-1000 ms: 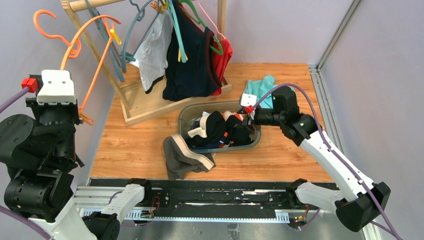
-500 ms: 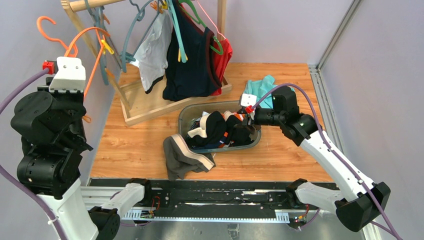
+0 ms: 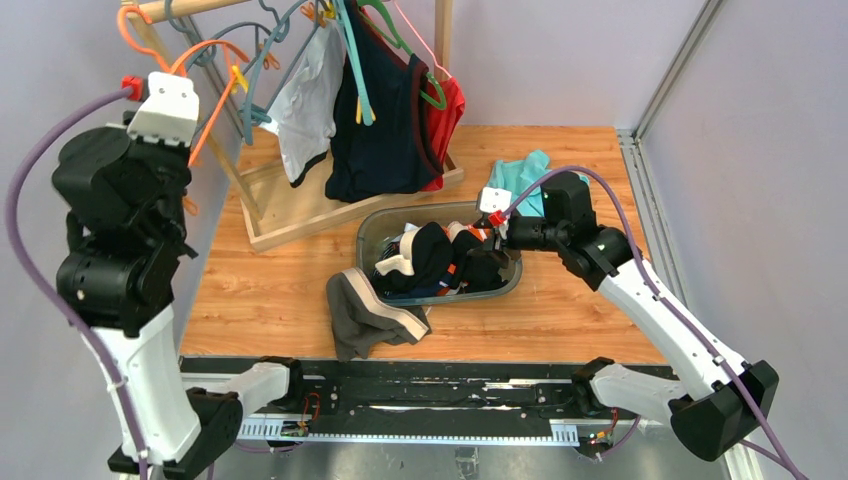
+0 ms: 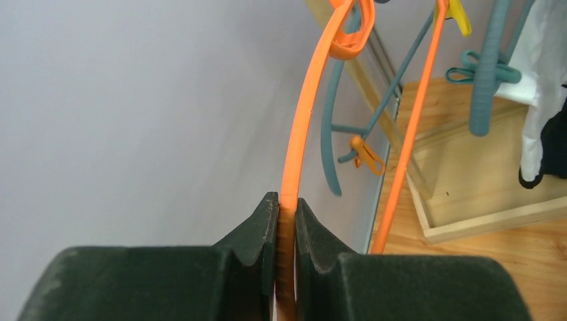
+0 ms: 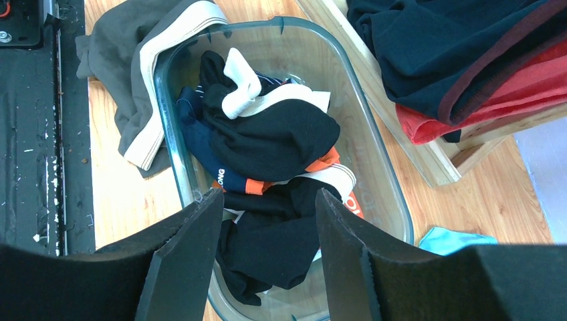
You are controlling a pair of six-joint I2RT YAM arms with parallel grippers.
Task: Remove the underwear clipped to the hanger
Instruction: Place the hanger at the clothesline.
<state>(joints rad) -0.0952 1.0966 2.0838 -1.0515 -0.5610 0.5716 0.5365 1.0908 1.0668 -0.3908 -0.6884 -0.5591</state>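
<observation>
My left gripper (image 4: 286, 207) is shut on the curved shoulder of an orange hanger (image 4: 314, 100) and holds it raised at the far left by the wooden rack (image 3: 300, 205); no cloth shows on that hanger (image 3: 213, 100). A white-grey brief (image 3: 305, 100) hangs on a blue-grey hanger on the rack. My right gripper (image 5: 267, 200) is open and empty, just above the right end of a clear bin (image 3: 368, 240) holding black underwear (image 5: 274, 140). A dark grey-brown brief with a beige waistband (image 3: 365, 315) lies on the table in front of the bin.
A navy tank top (image 3: 385, 120) and a red garment (image 3: 452, 115) hang on the rack beside several empty hangers. A teal cloth (image 3: 525, 170) lies behind the bin. The grey wall is right beside my left gripper.
My left arm has moved the orange hanger back toward the rack's rail. My right arm has barely moved.
</observation>
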